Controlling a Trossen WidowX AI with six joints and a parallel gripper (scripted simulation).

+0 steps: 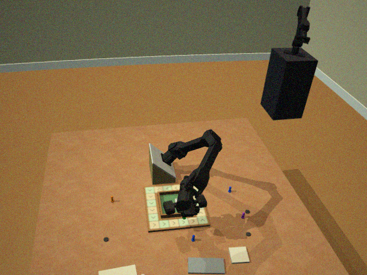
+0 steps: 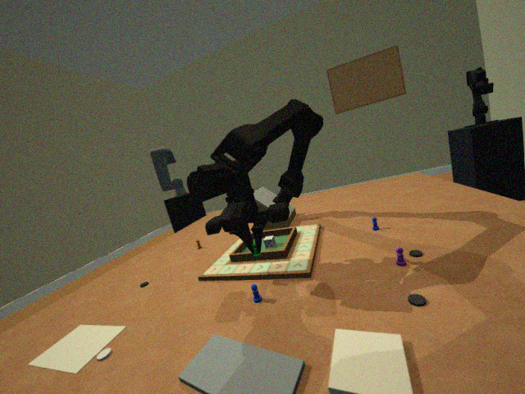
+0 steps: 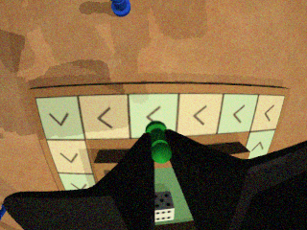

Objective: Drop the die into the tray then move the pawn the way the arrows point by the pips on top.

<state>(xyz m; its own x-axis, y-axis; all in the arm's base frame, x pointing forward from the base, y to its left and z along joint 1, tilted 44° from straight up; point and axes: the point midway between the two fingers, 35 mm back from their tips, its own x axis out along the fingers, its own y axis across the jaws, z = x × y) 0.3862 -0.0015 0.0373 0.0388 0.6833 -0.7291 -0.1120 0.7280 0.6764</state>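
Top view: the black arm bends down over the square board (image 1: 153,220) of pale green and cream arrow squares. The gripper (image 1: 184,215) sits at the near row; a speck of the small green pawn (image 1: 184,217) shows just beneath it. The die is hidden here.

Exterior view: dark tapered fingers (image 2: 248,234) are pinched narrow around the glossy green pawn (image 2: 256,249), which is held off the board near the brown wooden rim of the dice tray (image 2: 283,249). The white cube die (image 2: 268,242) rests on the green felt just behind the fingers, so the roll looks done; the pawn move is in hand.

Wrist view: the pawn's rounded head (image 3: 156,132) sits between the fingertips, over a pale green arrow square. The die (image 3: 164,206) lies behind the fingers, its pale face showing two rows of three pips. Next: carry the pawn along the arrows, set it upright.
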